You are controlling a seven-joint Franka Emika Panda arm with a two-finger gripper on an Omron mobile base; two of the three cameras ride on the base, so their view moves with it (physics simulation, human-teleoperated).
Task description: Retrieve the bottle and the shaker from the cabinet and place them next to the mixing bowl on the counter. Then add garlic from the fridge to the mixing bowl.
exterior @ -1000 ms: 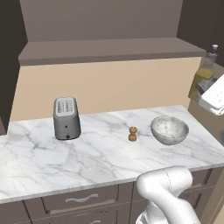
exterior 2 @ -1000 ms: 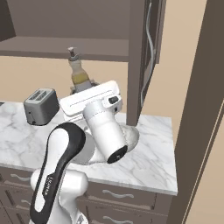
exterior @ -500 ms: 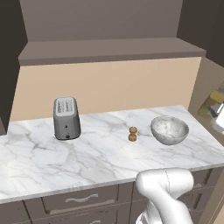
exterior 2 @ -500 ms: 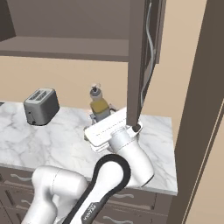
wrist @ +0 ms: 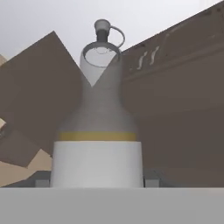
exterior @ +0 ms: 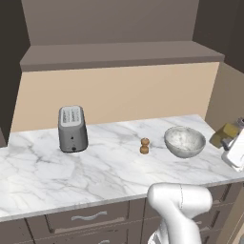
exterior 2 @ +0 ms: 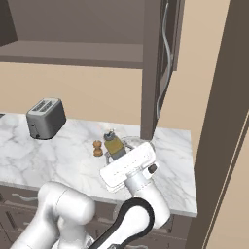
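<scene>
My gripper [exterior 2: 118,154] is shut on the lower body of the bottle [exterior 2: 113,144], a clear glass one with yellowish liquid and a small spout. In the left base view the bottle [exterior: 227,134] hangs at the right edge, just right of the mixing bowl [exterior: 184,141], with the gripper [exterior: 232,147] beneath it. Seen from the hand, the bottle [wrist: 97,131] stands between the gripper [wrist: 97,180] and its fingertips [wrist: 41,179]. The brown shaker [exterior: 144,146] stands on the counter [exterior: 95,167] left of the bowl. Above, the cabinet [exterior: 119,52] shelf is bare.
A grey toaster [exterior: 72,128] stands at the left back of the counter. The open cabinet door [exterior 2: 155,68] hangs above the counter's right end. A tall dark panel [exterior 2: 221,121] rises at the far right. Brown drawers [exterior: 86,219] run below the counter.
The arm has carried the bottle down from shelf height to just above the counter beside the mixing bowl. The shaker, bowl and toaster have not moved.
</scene>
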